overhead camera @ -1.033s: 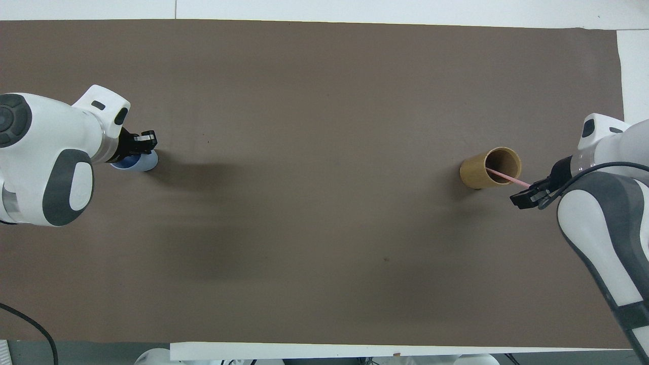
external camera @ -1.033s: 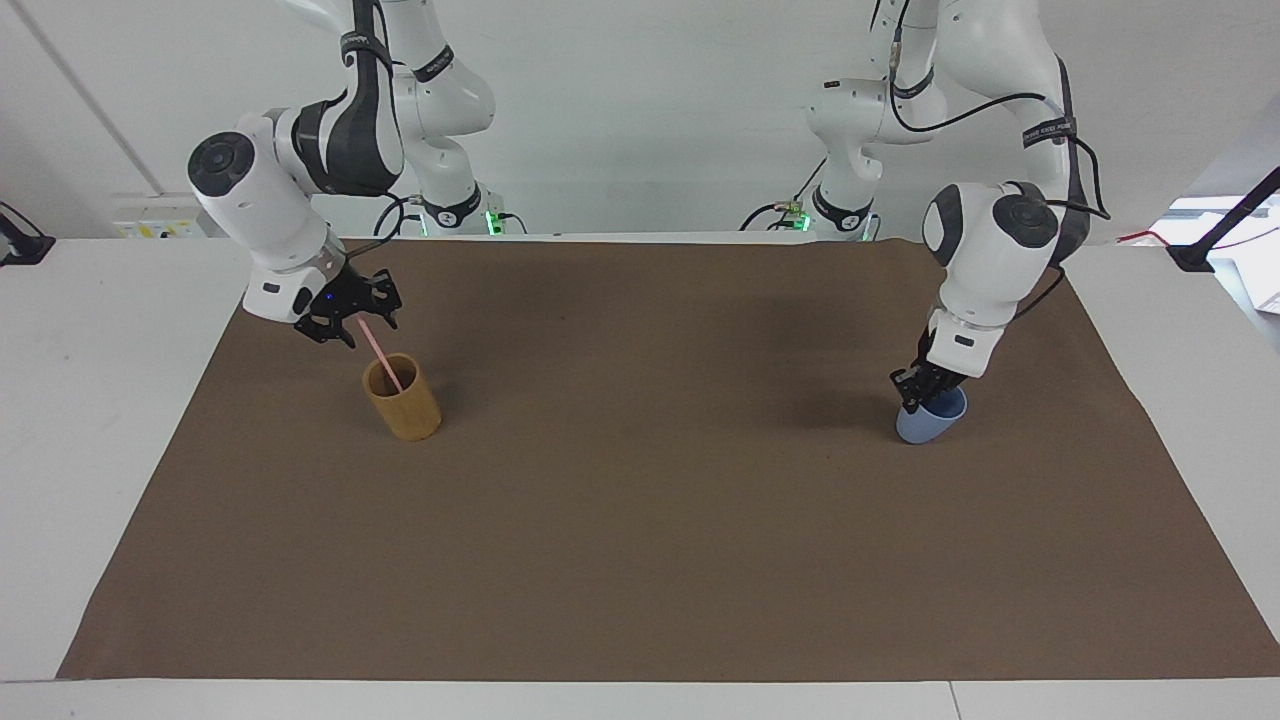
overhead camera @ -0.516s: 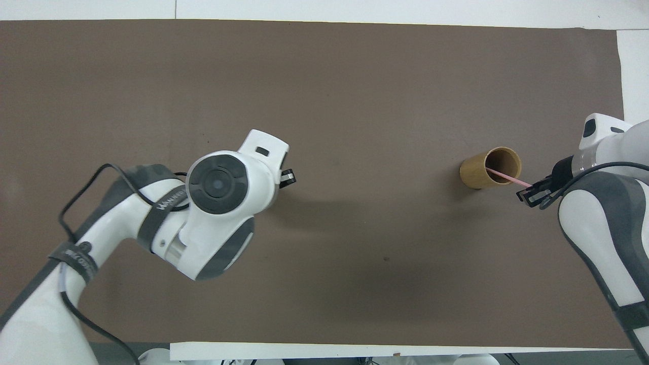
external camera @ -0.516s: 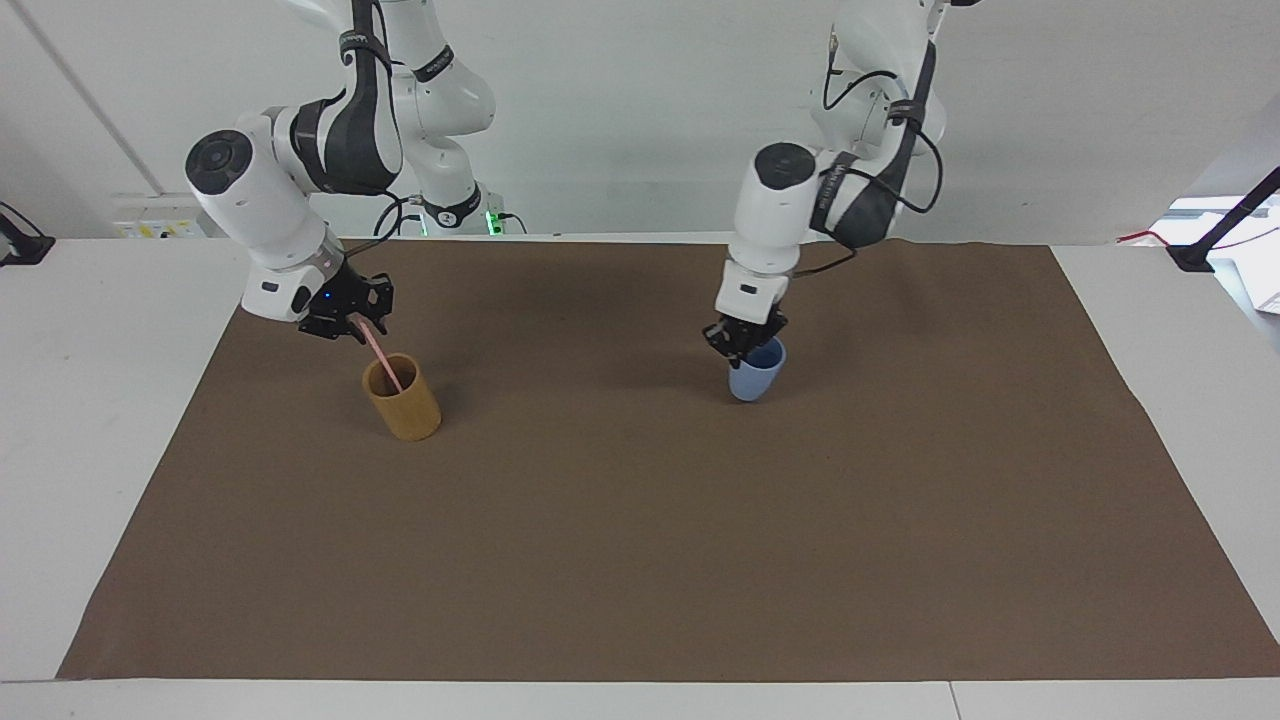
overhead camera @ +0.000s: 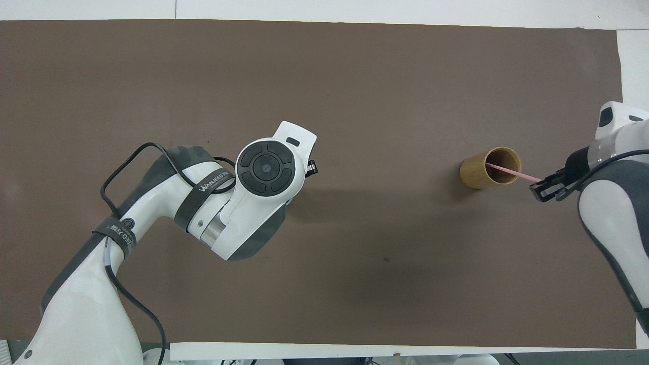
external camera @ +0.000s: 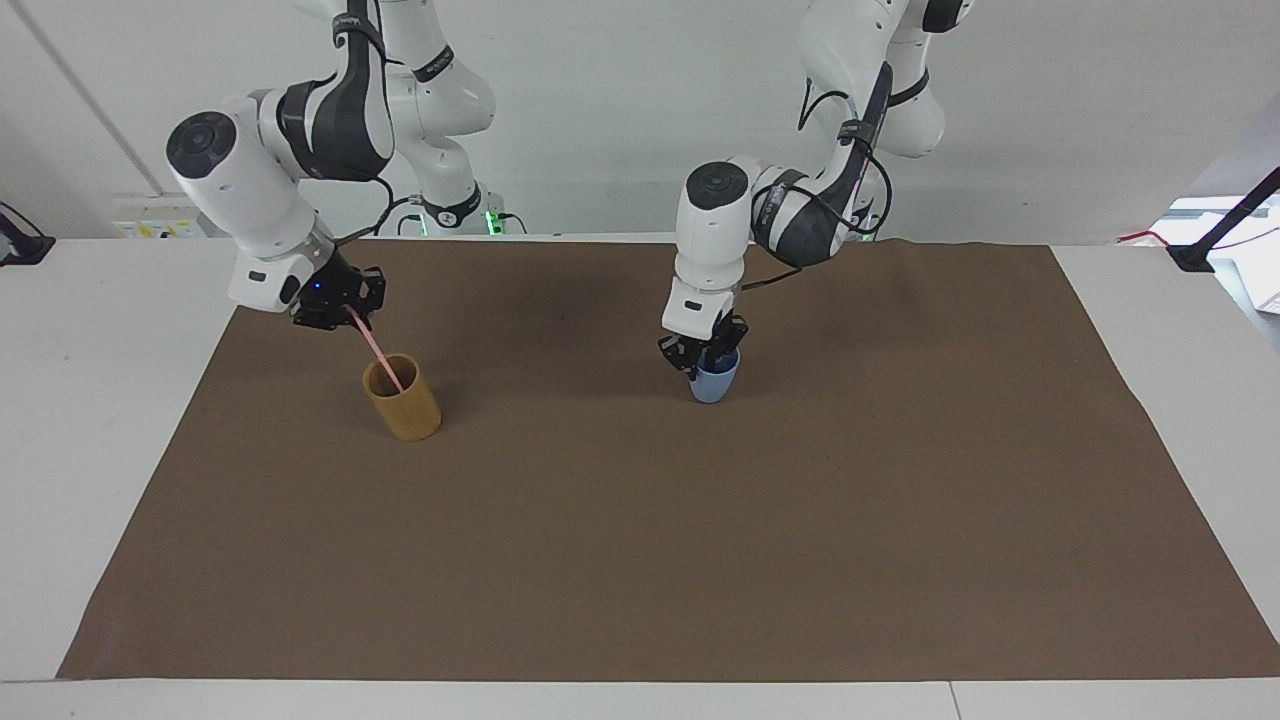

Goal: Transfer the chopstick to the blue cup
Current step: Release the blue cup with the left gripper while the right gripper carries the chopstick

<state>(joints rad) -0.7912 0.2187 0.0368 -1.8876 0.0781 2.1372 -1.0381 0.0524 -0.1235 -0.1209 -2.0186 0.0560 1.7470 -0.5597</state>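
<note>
My left gripper [external camera: 700,360] is opening at the rim of the blue cup [external camera: 714,384]. The cup is upright near the middle of the brown mat; I cannot tell if the cup touches the mat. In the overhead view the left arm [overhead camera: 263,177] hides the cup. My right gripper [external camera: 345,312] is shut on the upper end of the pink chopstick [external camera: 378,352]. The chopstick slants down into the tan wooden cup [external camera: 402,398], and its lower end is still inside. In the overhead view the chopstick [overhead camera: 509,172] runs from the tan cup [overhead camera: 491,167] to the right gripper [overhead camera: 543,188].
The brown mat [external camera: 640,550] covers most of the white table [external camera: 80,400]. The tan cup stands toward the right arm's end. A black clamp [external camera: 1195,255] sits at the table's edge at the left arm's end.
My left gripper carried the blue cup from the left arm's end of the mat to near its middle. My right gripper rose a little, drawing the chopstick partly out of the tan cup.
</note>
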